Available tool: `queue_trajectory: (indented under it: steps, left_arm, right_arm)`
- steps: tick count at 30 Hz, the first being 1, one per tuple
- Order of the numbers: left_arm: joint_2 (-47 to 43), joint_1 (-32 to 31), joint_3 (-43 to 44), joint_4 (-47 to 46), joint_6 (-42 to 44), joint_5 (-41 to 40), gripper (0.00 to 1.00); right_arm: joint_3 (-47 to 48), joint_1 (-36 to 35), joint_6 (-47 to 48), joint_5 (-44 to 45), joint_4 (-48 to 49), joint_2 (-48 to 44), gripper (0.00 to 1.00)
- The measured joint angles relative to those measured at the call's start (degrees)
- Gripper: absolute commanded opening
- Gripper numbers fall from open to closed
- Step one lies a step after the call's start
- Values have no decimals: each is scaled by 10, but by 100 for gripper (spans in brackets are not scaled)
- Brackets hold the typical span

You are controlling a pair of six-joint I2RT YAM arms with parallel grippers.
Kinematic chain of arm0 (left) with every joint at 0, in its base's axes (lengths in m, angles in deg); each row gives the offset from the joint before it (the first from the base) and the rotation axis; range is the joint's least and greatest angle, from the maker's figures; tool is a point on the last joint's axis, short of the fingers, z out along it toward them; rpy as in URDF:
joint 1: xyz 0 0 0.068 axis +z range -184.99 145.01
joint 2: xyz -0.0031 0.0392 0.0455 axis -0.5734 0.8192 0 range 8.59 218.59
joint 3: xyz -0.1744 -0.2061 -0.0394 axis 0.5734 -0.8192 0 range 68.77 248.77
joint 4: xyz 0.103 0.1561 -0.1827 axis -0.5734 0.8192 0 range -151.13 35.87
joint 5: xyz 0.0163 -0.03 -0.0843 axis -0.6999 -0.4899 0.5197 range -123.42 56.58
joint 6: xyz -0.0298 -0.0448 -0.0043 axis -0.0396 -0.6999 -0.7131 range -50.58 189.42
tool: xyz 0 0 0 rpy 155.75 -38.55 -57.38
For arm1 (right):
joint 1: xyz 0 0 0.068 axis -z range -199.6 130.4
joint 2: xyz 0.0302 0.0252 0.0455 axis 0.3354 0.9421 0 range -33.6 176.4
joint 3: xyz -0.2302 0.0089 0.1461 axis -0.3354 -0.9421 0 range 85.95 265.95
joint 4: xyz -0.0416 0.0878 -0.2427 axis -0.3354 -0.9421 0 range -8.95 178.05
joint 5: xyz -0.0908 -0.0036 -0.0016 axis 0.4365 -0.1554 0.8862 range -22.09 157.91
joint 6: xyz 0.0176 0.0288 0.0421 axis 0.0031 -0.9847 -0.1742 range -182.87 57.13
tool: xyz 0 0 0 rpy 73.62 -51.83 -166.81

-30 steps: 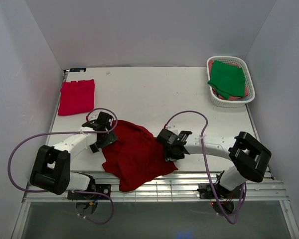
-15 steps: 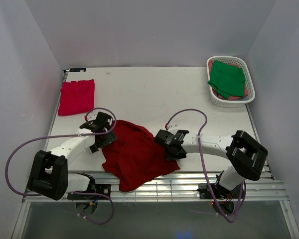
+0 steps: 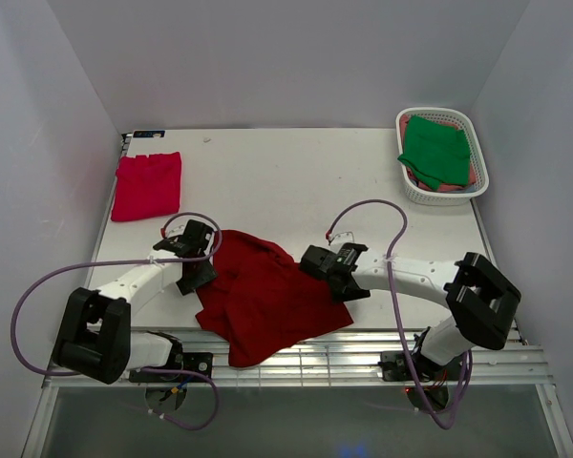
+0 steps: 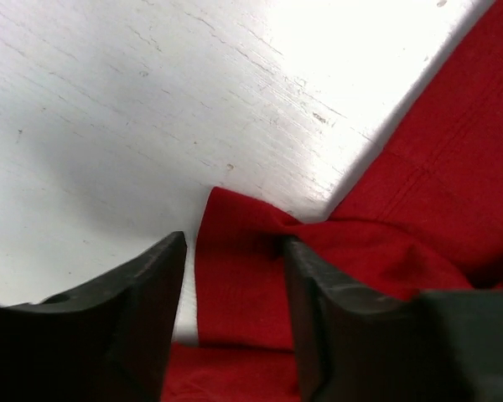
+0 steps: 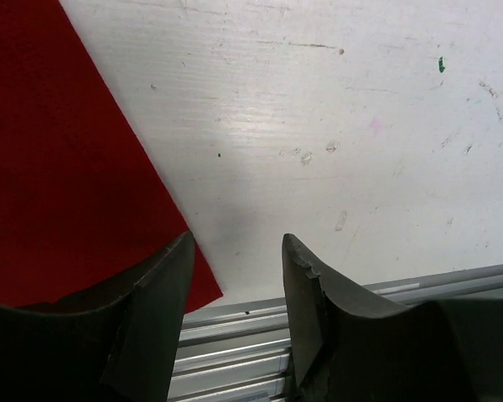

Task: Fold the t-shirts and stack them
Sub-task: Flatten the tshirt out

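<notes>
The large dark red cloth t-shirt lies rumpled and unfolded at the near middle of the white table, with its near end spilling onto the metal rails at the edge. My left pincer stands apart, astride a raised fold at the shirt's left edge and not clamped on it. My right pincer is also apart, over bare table just beside the shirt's flat right corner
</notes>
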Motion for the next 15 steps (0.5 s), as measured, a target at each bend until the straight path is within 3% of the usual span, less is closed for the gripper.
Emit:
queue_trajectory:
  steps: [5,15]
  left_arm:
    - [9,0,-6,-20,0,-2,41]
    - [11,0,-9,-41,5,-14,41]
  right_arm:
    - [15,0,-3,3,-7,-25,52]
    - [31,0,26,-10,19,-57,54]
